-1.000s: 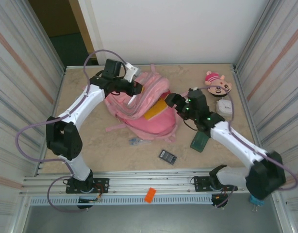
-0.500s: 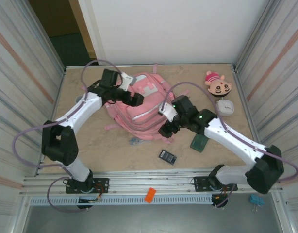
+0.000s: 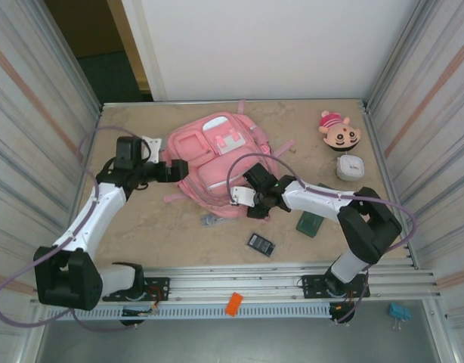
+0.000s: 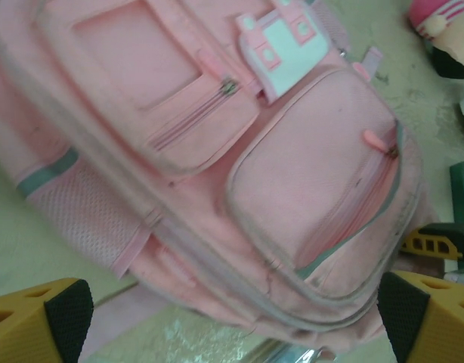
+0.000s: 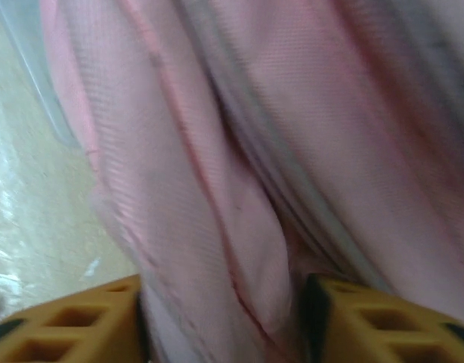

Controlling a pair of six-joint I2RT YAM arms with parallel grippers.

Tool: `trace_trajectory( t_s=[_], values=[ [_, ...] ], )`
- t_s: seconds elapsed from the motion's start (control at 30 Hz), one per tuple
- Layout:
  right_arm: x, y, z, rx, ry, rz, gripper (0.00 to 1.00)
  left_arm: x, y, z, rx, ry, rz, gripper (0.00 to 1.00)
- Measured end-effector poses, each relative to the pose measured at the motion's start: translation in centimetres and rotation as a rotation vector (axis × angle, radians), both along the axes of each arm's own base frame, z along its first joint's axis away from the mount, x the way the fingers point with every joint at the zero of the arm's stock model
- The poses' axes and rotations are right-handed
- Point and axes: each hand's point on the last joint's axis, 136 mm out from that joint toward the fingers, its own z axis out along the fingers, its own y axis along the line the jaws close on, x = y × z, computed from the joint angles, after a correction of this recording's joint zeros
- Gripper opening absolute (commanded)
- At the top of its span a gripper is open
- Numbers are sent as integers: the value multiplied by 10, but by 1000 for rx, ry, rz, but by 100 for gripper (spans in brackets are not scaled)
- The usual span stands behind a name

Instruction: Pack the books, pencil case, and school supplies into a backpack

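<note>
- Step: we open the large pink fabric backpack (image 3: 217, 159).
- Left end effector (image 4: 233, 306): wide open, empty.
- Right end effector (image 5: 223, 302): astride its fabric; grip unclear.
- Next: pull it open.

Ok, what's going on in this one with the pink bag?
Two arms are working on the backpack, which lies flat, front pockets up. The right gripper appears to pinch a fold of fabric at its near edge; the left gripper hovers open at its left side. The pencil case, the calculator and the silvery-blue item lie on the table, not yet packed.
</note>
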Motion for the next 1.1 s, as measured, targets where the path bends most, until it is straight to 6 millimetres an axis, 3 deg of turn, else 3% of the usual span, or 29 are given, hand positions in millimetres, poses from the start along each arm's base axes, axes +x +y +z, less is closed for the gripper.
trace_trajectory(
  t_s=[0.07,0.13,0.23,0.47,0.6,0.77,0.97,1.1],
  values=[
    [7,-2,6,1,-35,10,0,-6,4,-5,-11,7,18,99],
    [13,-3,15,13,-50,9,0,-7,6,-7,-32,-5,20,98],
    [23,-3,46,33,-55,29,0,-7,10,-9,-74,-14,32,95],
    [65,8,164,167,-212,41,0,-4,8,-14,-127,-49,23,82],
    [79,5,206,210,-267,7,0,-2,7,-21,-147,-74,27,76],
    [85,4,225,238,-267,-36,0,6,2,-39,-167,-62,37,72],
    [84,3,221,237,-237,-59,0,18,-18,-62,-161,-41,6,63],
    [84,3,221,239,-230,-67,0,30,-20,-77,-157,-37,19,54]
  ],
)
